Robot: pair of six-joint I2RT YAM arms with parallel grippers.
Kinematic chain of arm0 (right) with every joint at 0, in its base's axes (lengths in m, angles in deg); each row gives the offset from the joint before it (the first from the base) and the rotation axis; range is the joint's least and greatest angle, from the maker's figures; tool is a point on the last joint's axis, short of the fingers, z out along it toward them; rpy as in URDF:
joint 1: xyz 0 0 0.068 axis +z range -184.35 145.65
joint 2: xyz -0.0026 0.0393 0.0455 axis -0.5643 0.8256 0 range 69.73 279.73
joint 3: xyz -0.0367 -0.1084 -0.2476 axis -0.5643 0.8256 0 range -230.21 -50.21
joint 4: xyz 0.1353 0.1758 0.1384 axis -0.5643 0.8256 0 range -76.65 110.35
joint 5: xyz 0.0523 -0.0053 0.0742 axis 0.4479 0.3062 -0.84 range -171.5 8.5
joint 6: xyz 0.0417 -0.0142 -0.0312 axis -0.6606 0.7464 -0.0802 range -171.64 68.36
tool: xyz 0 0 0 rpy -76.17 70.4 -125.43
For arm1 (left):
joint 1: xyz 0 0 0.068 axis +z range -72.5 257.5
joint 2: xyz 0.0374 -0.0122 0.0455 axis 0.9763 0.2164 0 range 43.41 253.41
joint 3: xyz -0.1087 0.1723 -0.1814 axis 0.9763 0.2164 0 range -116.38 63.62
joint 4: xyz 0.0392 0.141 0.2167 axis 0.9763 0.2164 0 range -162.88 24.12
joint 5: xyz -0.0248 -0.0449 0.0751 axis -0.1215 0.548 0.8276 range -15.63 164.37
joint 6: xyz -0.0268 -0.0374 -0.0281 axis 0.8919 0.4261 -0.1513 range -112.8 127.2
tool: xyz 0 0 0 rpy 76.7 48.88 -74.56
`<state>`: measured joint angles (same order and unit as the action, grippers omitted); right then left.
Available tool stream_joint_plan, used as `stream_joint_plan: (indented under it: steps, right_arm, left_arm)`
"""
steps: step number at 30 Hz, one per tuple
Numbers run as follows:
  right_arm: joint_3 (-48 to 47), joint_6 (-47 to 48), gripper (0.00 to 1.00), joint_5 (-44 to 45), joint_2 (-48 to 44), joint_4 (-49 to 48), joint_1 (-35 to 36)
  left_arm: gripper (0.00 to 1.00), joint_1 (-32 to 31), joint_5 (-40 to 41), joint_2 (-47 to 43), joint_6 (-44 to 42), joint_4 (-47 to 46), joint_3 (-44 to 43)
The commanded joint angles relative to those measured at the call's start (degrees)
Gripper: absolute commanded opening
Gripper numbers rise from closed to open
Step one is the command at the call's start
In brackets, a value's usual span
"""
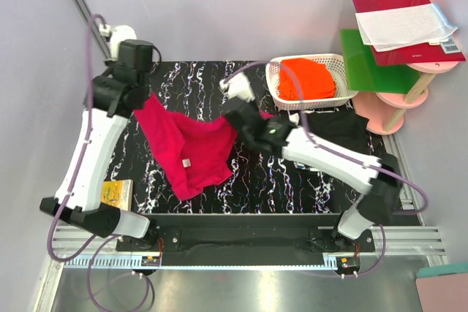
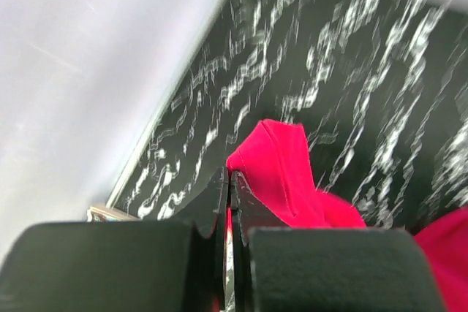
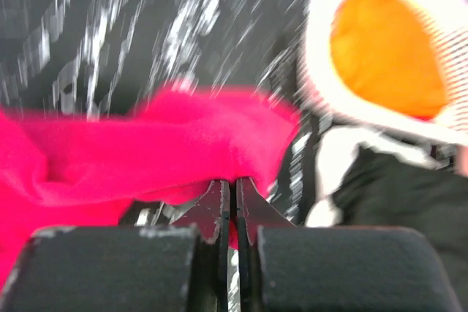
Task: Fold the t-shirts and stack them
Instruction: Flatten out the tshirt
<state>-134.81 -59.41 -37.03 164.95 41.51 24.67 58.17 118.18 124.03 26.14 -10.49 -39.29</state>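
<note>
A magenta-pink t-shirt [image 1: 186,147] hangs stretched between my two grippers above the black marbled mat. My left gripper [image 1: 144,97] is shut on its upper left corner, the cloth [image 2: 281,173] pinched at the fingertips. At the shirt's right edge my right gripper [image 1: 240,116] is shut on the pink cloth [image 3: 175,144]. The bright orange t-shirt [image 1: 307,78] lies bunched in the white basket [image 1: 274,82]; it shows again [image 3: 384,49] in the right wrist view. A black t-shirt [image 1: 340,133] lies on the mat at the right, under my right arm.
A green board and pink round shelves [image 1: 380,60] stand at the back right, with a red booklet and white paper [image 1: 406,23] on top. A yellow book [image 1: 117,193] lies by the left arm. Grey walls close in the left and back sides.
</note>
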Motion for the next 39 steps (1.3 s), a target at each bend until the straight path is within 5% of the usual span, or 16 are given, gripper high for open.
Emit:
stream_joint_plan:
  steps: [1,12,19,25,32,39]
  right_arm:
    - [-6.2,6.3,0.0,10.4,-10.7,-0.8,-2.0]
    - [8.7,10.4,0.0,2.3,-43.6,-4.7,-2.0]
    - [11.8,12.5,0.0,-10.6,-58.2,-3.8,-2.0]
    - [7.6,13.8,0.0,-9.6,-53.4,-6.6,-2.0]
    - [7.3,20.5,0.0,1.7,-37.2,-17.5,-3.2]
    - [10.1,6.6,0.0,-15.8,-22.8,-18.0,-20.2]
  left_arm:
    - [0.0,0.5,6.5,-4.6,-0.6,2.6,-9.4]
    - [0.0,0.4,3.9,-30.9,-0.2,1.3,1.0]
    - [0.0,0.4,-1.5,-39.7,-6.5,0.4,-8.5]
    - [0.0,0.3,-2.6,-29.8,-8.9,0.1,-22.3]
    - [0.0,0.4,-4.3,-9.1,-9.4,0.6,-27.2]
    - [0.0,1.5,-4.0,8.7,-7.6,0.6,-25.4]
